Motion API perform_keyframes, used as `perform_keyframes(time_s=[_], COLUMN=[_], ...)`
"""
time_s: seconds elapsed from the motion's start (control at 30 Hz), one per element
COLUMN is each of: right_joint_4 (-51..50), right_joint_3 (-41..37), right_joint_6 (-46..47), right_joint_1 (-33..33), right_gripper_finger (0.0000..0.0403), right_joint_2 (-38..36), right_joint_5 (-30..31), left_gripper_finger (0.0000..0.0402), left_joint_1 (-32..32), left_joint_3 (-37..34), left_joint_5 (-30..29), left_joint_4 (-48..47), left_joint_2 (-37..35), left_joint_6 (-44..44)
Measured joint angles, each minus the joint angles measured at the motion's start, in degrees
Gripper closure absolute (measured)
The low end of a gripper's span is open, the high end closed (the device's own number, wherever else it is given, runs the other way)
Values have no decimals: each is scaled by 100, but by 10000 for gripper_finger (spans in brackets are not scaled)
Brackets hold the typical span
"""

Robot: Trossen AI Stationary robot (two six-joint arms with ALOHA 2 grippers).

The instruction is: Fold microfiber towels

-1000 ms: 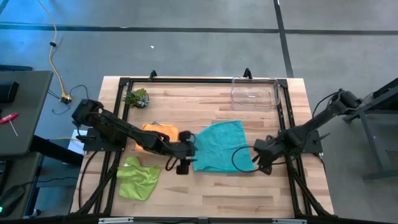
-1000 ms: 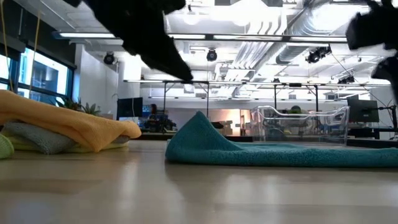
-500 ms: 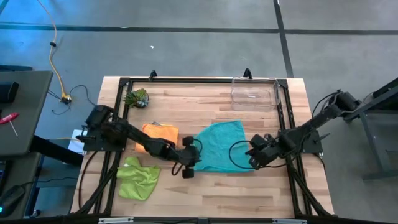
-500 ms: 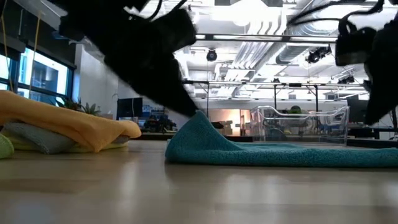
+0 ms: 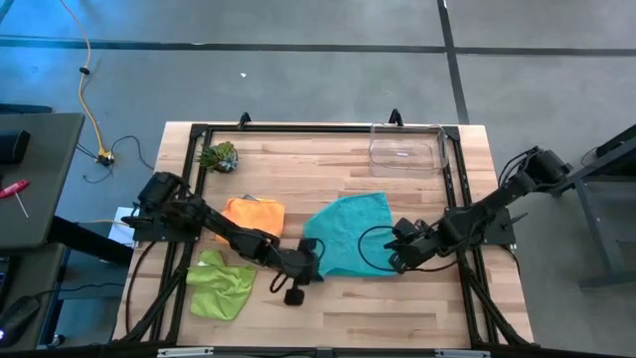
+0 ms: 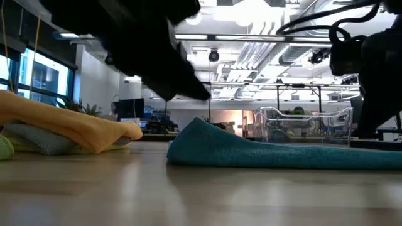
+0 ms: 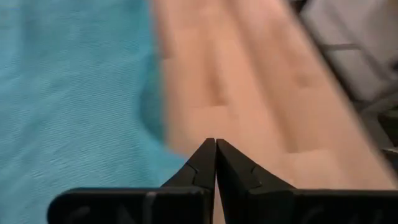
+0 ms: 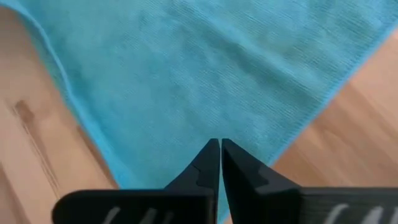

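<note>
— Tabletop (image 5: 328,308) condition?
— Teal towel (image 5: 348,231) lies flat at centre. Left gripper (image 5: 310,268) and right gripper (image 5: 397,261) sit at its near corners, fingers pressed together above its edge.

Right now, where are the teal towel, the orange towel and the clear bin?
teal towel (image 5: 350,231), high view, middle of the cloth.
orange towel (image 5: 254,215), high view, centre of its top face.
clear bin (image 5: 402,153), high view, its bare floor.
</note>
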Motion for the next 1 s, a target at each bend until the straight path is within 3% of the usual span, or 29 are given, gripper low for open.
perform_keyframes(time_s=[0.17, 0.27, 0.37, 0.53, 0.7, 0.8, 1.0], right_joint_4=[35, 97, 14, -48, 71, 747, 1117], right_joint_3=[-3, 46, 191, 374, 354, 200, 100], right_joint_6=[-162, -488, -928, -1327, -1356, -1360, -1193], right_joint_1=[-97, -153, -217, -422, -641, -729, -707], right_gripper_finger=[399, 401, 402, 402, 402, 403, 403], right_joint_2=[-128, -228, -369, -510, -259, 61, 684], right_joint_5=[15, 64, 93, 81, 50, 31, -311], left_gripper_finger=[401, 401, 401, 401, 402, 402, 402], left_joint_1=[45, 160, 307, 605, 1082, 1387, 1765], left_joint_3=[-5, -11, -3, -19, -8, -117, -257], left_joint_5=[1296, 1476, 961, -486, -1457, -1464, -1111], left_joint_4=[362, 107, -265, -949, -1501, -1689, -1540], left_joint_2=[-76, -349, -828, -1551, -1829, -1812, -1415], left_joint_6=[215, 216, 441, 964, 961, 804, 323])
